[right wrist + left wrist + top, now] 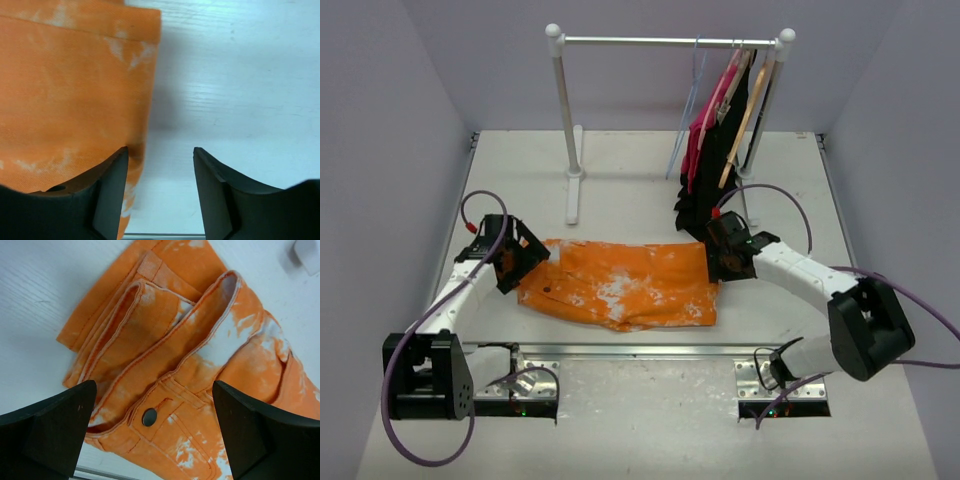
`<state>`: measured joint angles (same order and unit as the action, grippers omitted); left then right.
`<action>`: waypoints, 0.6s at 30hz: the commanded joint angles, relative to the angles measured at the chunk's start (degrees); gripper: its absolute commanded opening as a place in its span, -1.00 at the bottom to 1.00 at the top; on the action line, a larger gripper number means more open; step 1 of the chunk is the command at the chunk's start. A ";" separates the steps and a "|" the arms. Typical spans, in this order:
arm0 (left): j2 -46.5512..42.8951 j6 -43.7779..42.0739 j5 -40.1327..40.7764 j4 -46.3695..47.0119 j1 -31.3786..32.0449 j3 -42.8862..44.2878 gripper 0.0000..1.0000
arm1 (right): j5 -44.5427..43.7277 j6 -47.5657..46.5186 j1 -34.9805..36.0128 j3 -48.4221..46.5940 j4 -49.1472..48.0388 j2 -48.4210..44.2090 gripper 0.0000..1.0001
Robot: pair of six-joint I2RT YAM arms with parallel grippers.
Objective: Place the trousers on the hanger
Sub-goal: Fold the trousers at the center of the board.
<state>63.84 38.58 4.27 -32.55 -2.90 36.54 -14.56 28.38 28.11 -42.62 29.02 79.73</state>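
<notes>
From above: soft, floppy trousers (620, 285) lie folded on the counter (640, 180). Left wrist: the left pincer (154, 390) is wide apart over the thick waistband (172, 377), a good spot to pinch. Right wrist: the right pincer (160, 152) is apart at the leg end, holding nothing.

High rear overview; wrist views close above opposite ends of trousers (620, 285)
</notes>
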 commanded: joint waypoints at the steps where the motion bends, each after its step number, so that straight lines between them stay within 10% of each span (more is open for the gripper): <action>1: 3.27 -0.98 -1.46 9.01 0.35 -1.07 1.00 | 5.76 -5.84 -7.17 -3.06 1.39 -4.79 0.17; 11: 7.82 -0.27 -5.87 18.17 0.70 -6.68 0.79 | 32.70 -8.74 -9.22 1.11 -6.23 -9.08 0.31; 18: 10.63 -0.57 -8.48 17.47 1.98 -4.03 -0.47 | 35.57 -9.23 -9.22 2.27 -8.17 -11.05 0.34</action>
<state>75.18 37.21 -0.73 -15.91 -2.59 31.01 16.68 20.53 18.89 -40.58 24.50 71.28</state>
